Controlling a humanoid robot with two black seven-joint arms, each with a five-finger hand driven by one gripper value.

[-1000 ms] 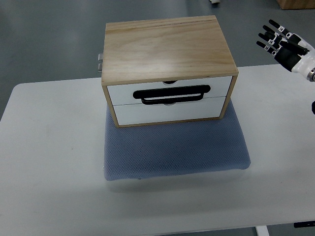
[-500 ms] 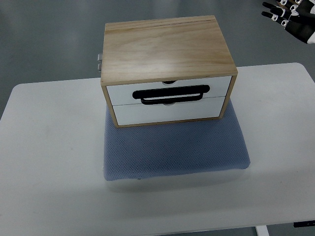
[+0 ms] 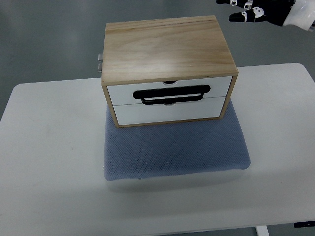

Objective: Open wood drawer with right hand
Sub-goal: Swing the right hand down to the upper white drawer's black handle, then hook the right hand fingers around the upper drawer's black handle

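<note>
The right hand (image 3: 263,11) is drifting up to about 1 o'clock, fingers spread and holding nothing, moving leftward behind the wood drawer box (image 3: 167,69) sitting shut mid-table, so no pull yet.

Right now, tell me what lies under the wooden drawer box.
A blue-grey mesh mat lies under the wooden drawer box, on the white table. The box covers the mat's rear part.

Wood drawer box (image 3: 167,51), two shut white drawers, black handles (image 3: 171,94), upright on table's blue mat
</note>
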